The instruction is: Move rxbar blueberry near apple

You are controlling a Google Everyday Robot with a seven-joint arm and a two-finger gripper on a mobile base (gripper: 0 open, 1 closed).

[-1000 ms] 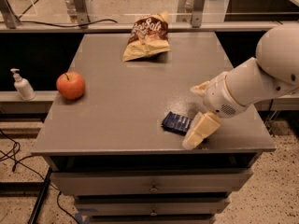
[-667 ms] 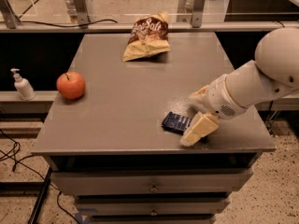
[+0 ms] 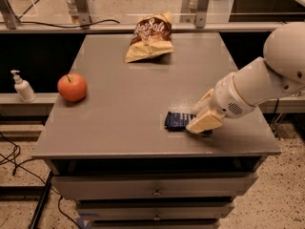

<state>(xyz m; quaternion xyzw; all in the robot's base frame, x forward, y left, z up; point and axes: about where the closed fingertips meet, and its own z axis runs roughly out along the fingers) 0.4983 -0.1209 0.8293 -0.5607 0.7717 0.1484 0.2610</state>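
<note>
Grasp step: gripper [image 3: 196,118] sits low at counter [image 3: 119,128] front-right, over right end of rxbar blueberry [image 3: 177,120], can't tell if jaws pinch it yet; next needs firm hold, lift, carry left twd apple [image 3: 72,87].

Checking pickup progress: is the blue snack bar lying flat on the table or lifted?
Flat: the snack bar lies on the table near its front edge, with the hand over the end away from the apple.

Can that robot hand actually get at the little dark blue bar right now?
Probably yes. The gripper is down at one end of the rxbar blueberry, with nothing between them; the apple and chip bag lie far off.
</note>
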